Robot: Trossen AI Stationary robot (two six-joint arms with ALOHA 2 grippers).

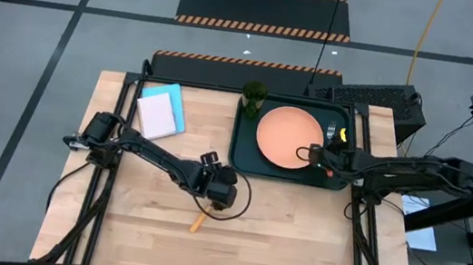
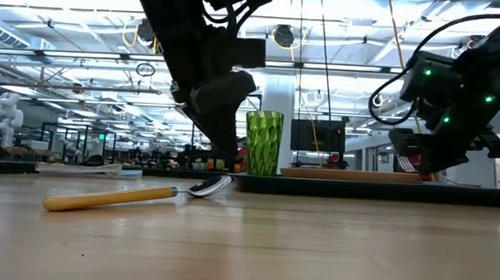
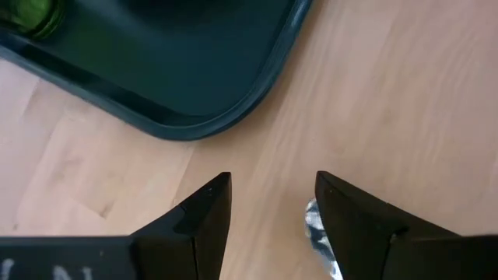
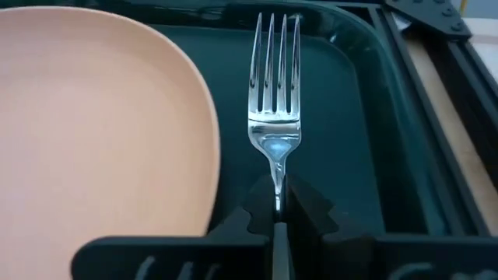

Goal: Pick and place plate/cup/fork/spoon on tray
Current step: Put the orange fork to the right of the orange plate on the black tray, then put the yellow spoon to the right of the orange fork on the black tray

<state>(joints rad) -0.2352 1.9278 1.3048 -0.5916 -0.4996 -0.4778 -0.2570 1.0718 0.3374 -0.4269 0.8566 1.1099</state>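
Observation:
The salmon-orange plate point(image 1: 289, 138) lies flat in the dark tray point(image 1: 244, 156) at the table's far right. The green cup point(image 1: 253, 98) stands upright in the tray's far left corner. My right gripper point(image 4: 276, 204) is shut on the fork point(image 4: 275, 85) over the tray, just right of the plate. The spoon point(image 2: 118, 197) lies flat on the bare table near the middle, and its orange handle point(image 1: 197, 222) points toward the near edge. My left gripper point(image 3: 272, 202) is open and points down over the spoon's bowl point(image 3: 317, 233), near the tray's corner point(image 3: 194, 124). My right gripper pinches the fork's thin metal neck point(image 4: 276, 177), just below the tines, between its two fingers. The fingers lie along the fork, and the tines point away from the wrist toward the tray's far rim. I cannot tell whether the fork rests on the tray.
A light blue-and-white notepad point(image 1: 161, 111) lies at the table's far left. The tray's raised rim point(image 4: 366, 70) runs close beside the fork. Bare wood stretches along the table's near side point(image 1: 294, 250).

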